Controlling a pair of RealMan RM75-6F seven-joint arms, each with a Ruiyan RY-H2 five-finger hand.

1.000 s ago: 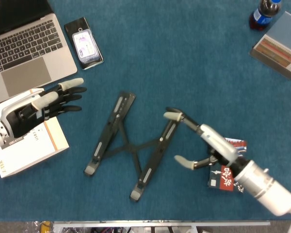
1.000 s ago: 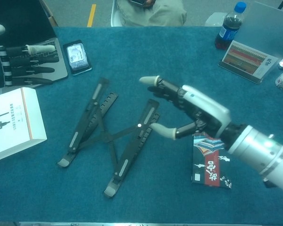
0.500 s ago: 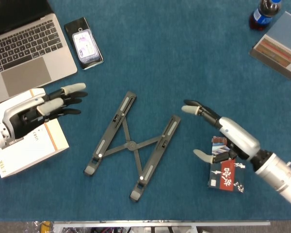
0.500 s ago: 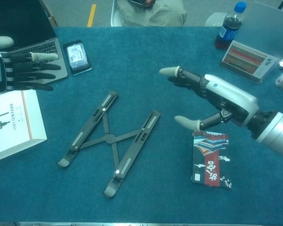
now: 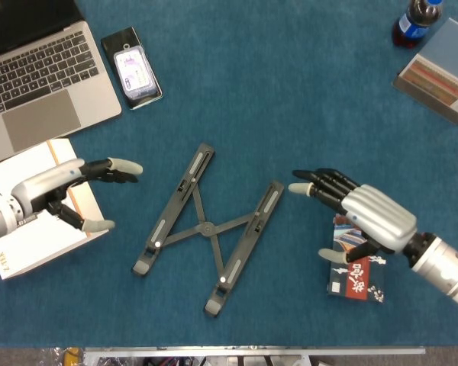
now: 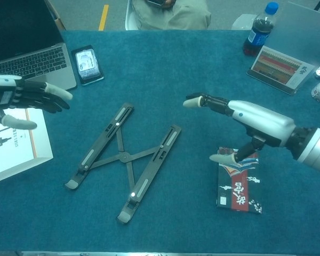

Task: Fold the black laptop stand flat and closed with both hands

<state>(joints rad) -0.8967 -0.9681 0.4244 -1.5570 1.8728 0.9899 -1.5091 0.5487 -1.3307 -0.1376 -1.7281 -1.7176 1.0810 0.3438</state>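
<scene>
Change since a second ago: your right robot hand (image 5: 359,213) has pulled back from the laptop stand (image 5: 206,227) to the right. It hovered close to the stand's right rail then; now it hovers beside that rail, clear of it, fingers spread and holding nothing. In the same interval the stand dropped from a propped, raised shape to lying low on the blue tabletop (image 5: 290,91), its two rails still splayed in an X around the centre pivot. Your left robot hand (image 5: 65,194) has turned from palm-flat to a thumb-and-fingers pose, fingertips aimed at the stand's left rail, apart from it and also empty.

Reading for the task: the stand looks collapsed in height but not closed. The rails are wide apart at both ends, so the scissor fold is yet to be done. With one robot hand on each side of the stand, you are placed to push the rails toward each other.

Containers: the dark soda bottle (image 5: 414,20) at the far right corner stands upright with its blue cap on; the level of drink inside cannot be judged. The white box (image 5: 38,236) under your left robot hand is shut, and so is the packet (image 5: 357,276) by your right wrist. Their contents are not visible.
</scene>
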